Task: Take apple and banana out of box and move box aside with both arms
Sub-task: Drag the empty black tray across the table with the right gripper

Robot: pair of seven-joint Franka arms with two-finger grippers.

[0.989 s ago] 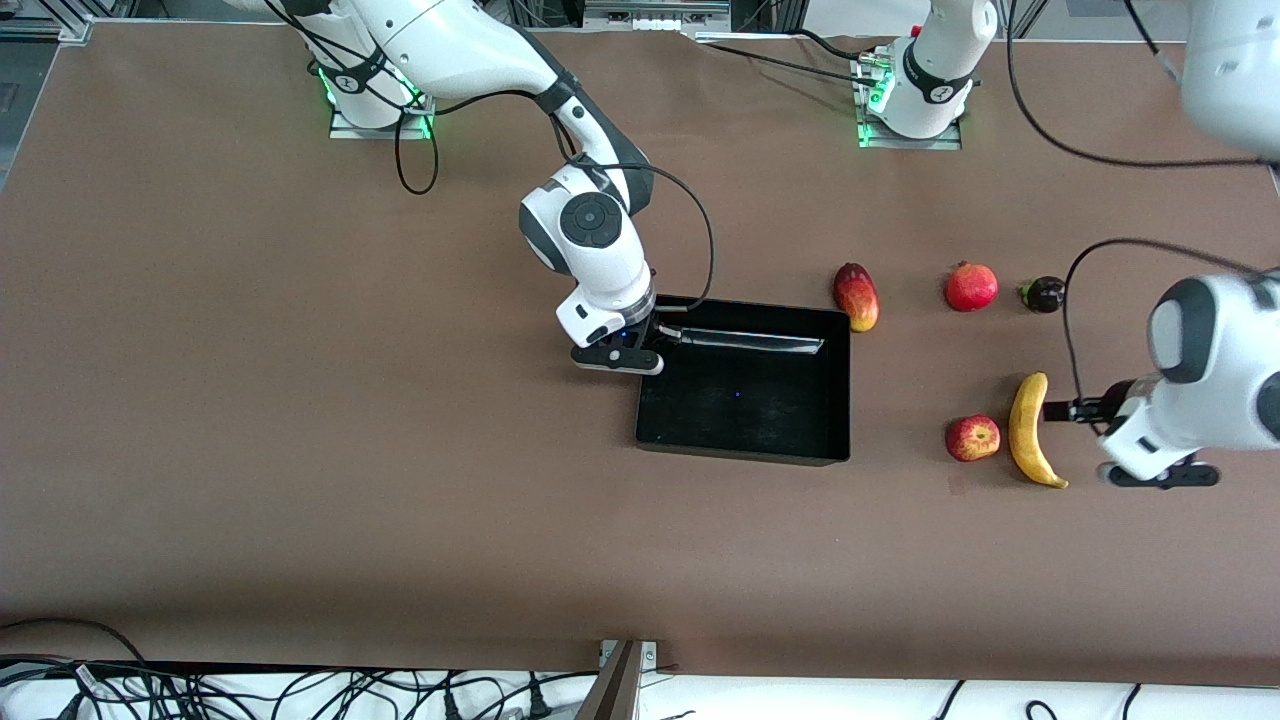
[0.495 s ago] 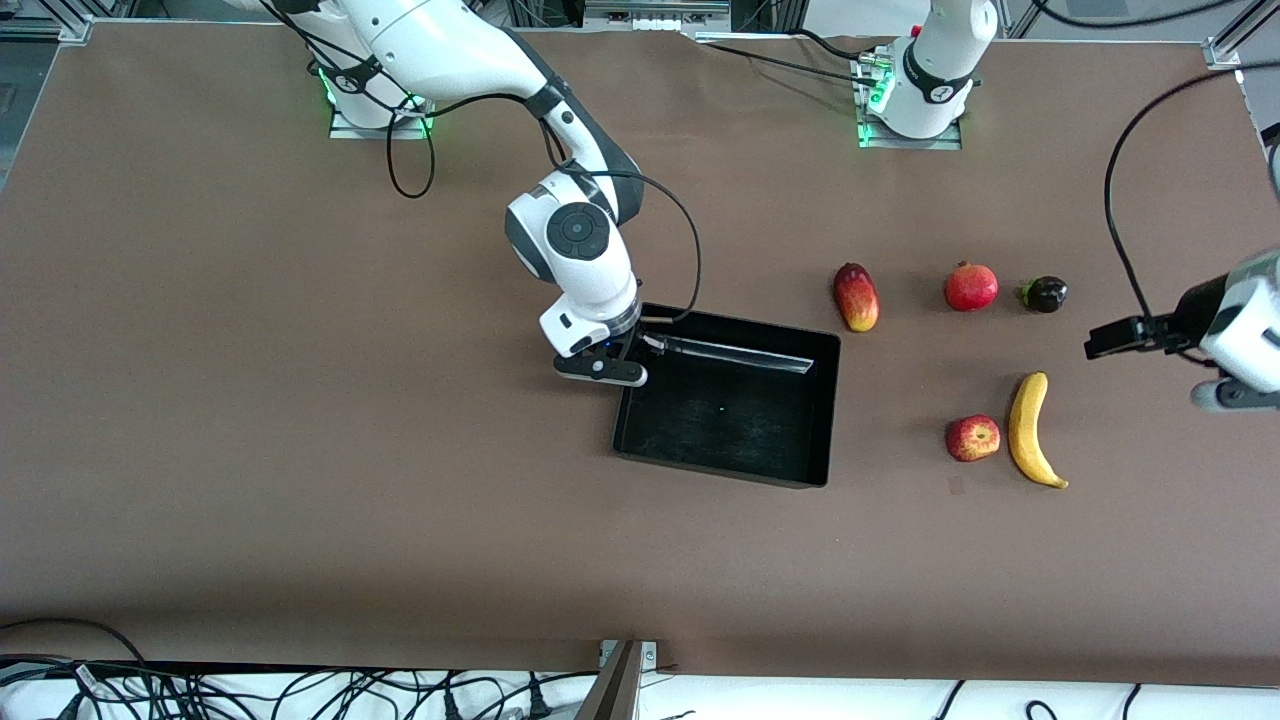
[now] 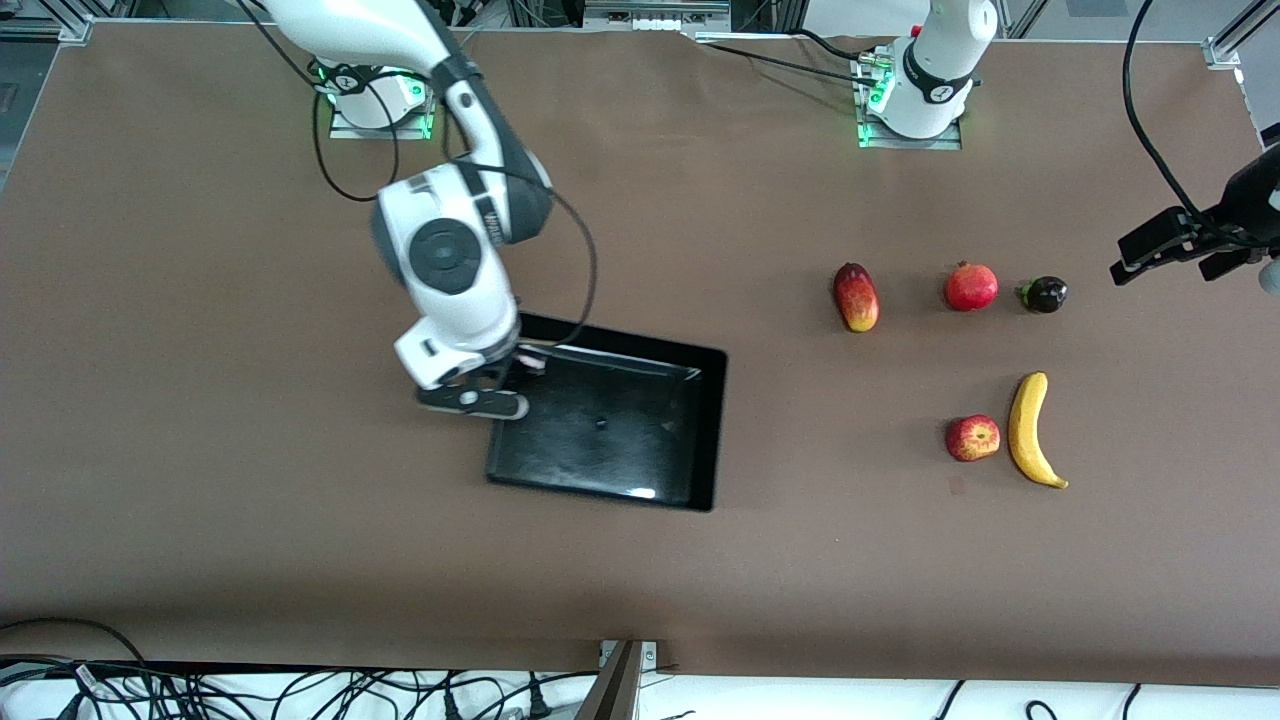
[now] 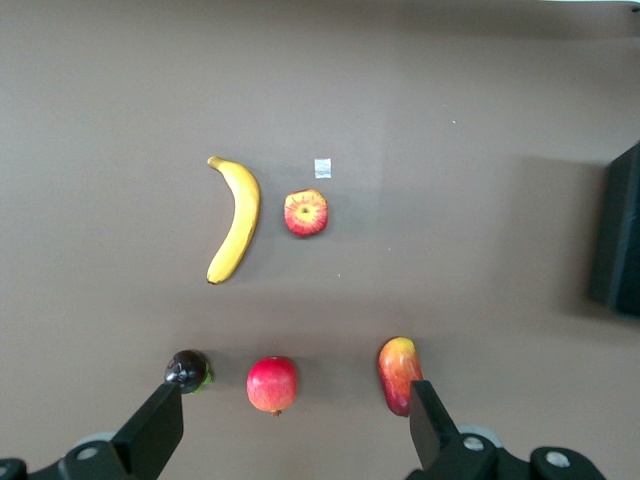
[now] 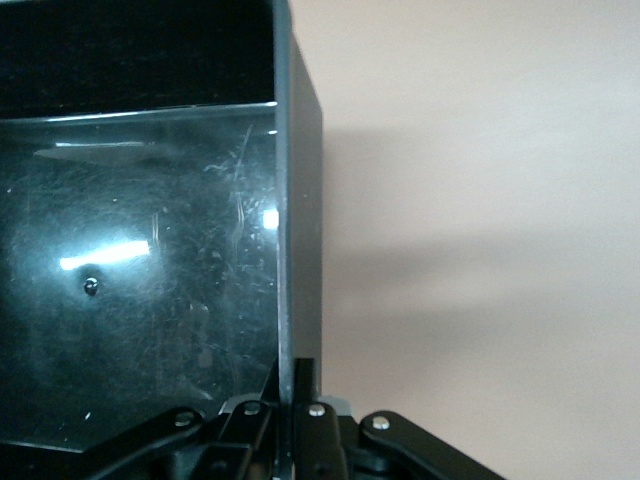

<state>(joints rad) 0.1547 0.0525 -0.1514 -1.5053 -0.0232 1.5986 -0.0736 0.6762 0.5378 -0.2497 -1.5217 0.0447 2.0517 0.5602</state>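
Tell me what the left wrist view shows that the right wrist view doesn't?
Only the left wrist view shows the banana, apple, pomegranate, mango, a dark fruit and the open left tool. Only the right wrist view shows the right tool shut on the box wall. Both show the box and table.

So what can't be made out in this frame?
- Right gripper, front view: its own wrist covers where the fingers pinch the black tray wall.
- Black tray, left wrist view: only an edge shows, cut off by the frame.
- Left gripper, front view: the arm runs off the frame edge.
- Small dark fruit: too small to identify.
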